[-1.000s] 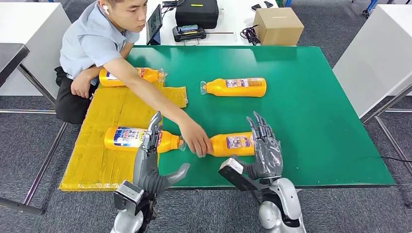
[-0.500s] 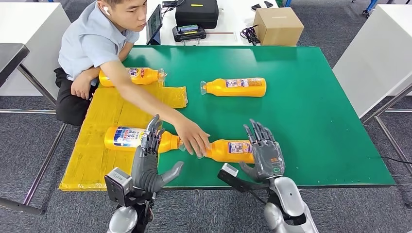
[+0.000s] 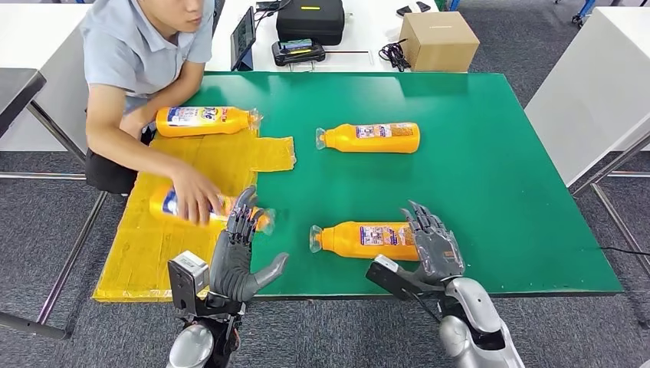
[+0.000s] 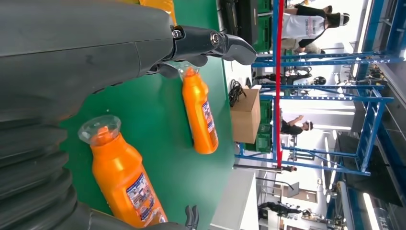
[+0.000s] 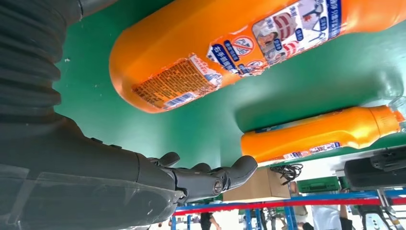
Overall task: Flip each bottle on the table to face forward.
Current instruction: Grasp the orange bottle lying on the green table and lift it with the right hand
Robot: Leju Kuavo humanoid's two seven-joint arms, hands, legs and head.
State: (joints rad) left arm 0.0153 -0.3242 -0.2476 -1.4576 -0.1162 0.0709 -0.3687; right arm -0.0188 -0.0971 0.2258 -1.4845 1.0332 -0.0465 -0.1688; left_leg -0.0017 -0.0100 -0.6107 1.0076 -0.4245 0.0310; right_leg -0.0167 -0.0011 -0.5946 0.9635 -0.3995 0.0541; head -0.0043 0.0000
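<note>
The person's hand (image 3: 195, 201) is no longer touching the near middle bottle (image 3: 366, 239); it is now resting on the near left bottle (image 3: 172, 205), which is lying on the yellow mat (image 3: 146, 253). The near middle bottle is lying on its side on the green counter (image 3: 490, 176), cap pointing toward the robot's left. The right robot hand (image 3: 433, 244) has shifted toward that bottle's base and is hovering just beside it, fingers spread and grasping nothing. The left robot hand (image 3: 239, 257) is standing upright near the counter's front edge, fingers apart, thumb sticking out, released. The far middle bottle (image 3: 369, 137) is lying on the green surface with its cap toward the left too. The far left bottle (image 3: 205, 120) is lying at the far edge of the mat, just in front of the person (image 3: 142, 61). A cardboard box (image 3: 438, 40) is sitting on the white table behind
</note>
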